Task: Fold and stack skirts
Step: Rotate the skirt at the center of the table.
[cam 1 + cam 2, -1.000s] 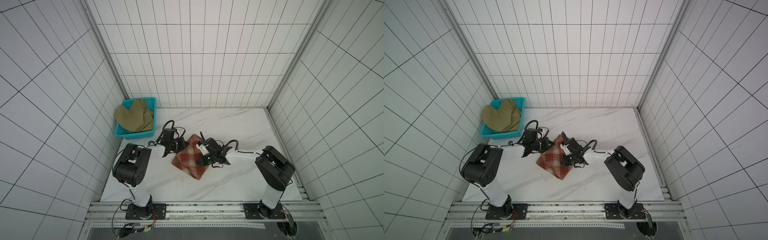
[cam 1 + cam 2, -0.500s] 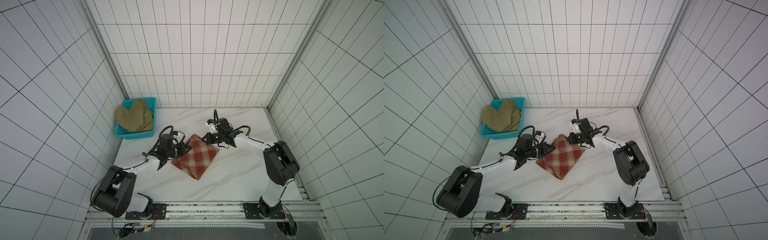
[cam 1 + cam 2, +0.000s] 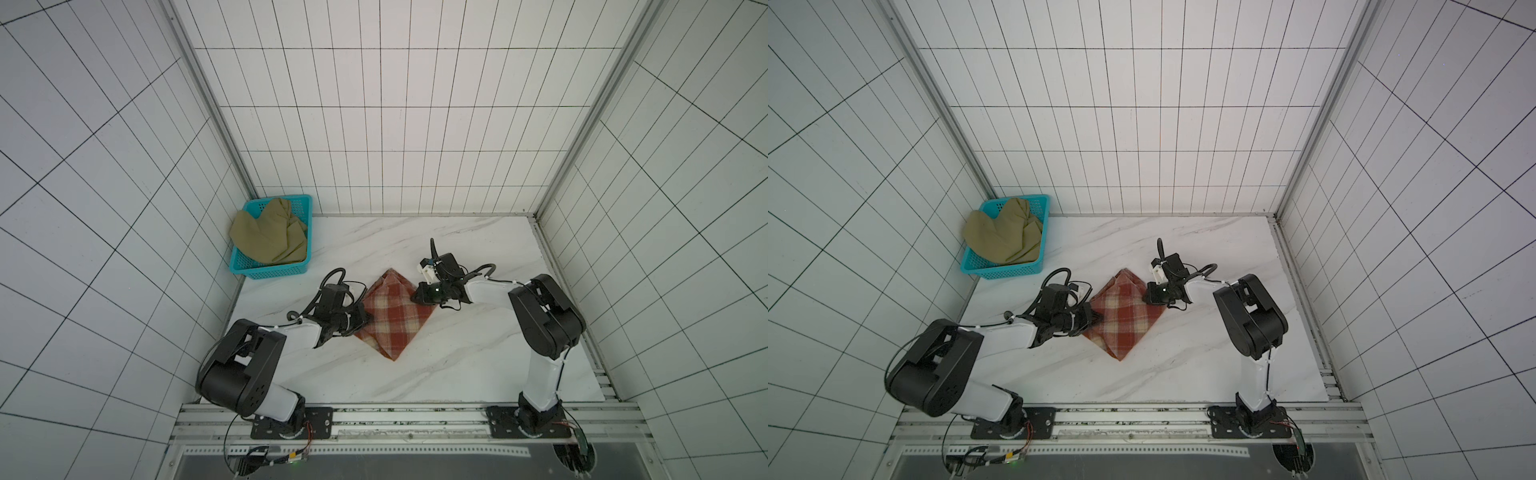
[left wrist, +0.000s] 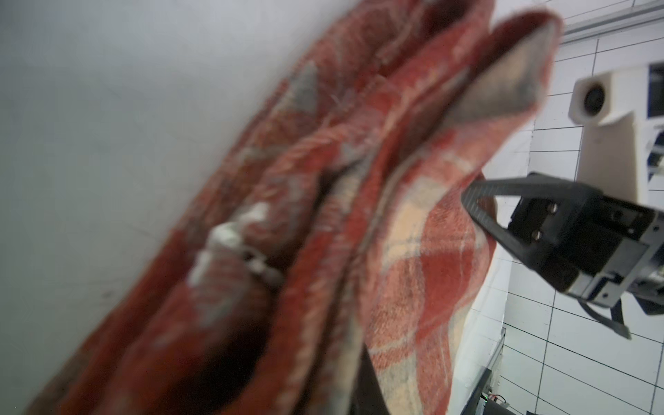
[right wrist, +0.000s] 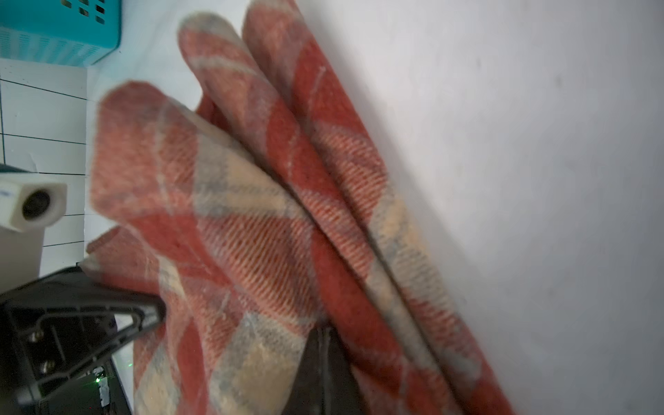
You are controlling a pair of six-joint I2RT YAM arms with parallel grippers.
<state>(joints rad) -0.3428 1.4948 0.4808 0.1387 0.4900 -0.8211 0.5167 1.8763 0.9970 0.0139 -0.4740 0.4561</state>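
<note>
The rust-red and cream plaid skirt lies folded into a diamond on the white marble table. My left gripper is shut, its tip pushed in at the skirt's left corner; in the left wrist view the blurred cloth drapes over one dark finger. My right gripper is shut at the right corner. Its closed tips wedge among the folds with no cloth showing between them. The olive-khaki skirt sits crumpled in the basket.
The teal perforated basket stands in the table's far left corner against the tiled walls. Tiled walls close in the back and both sides. Both arm bases sit on the rail along the front edge.
The right gripper came back from the skirt's far corner to its right corner. The left gripper moved to the left corner and closed a little further. The skirt's outline drew in to a narrower diamond.
</note>
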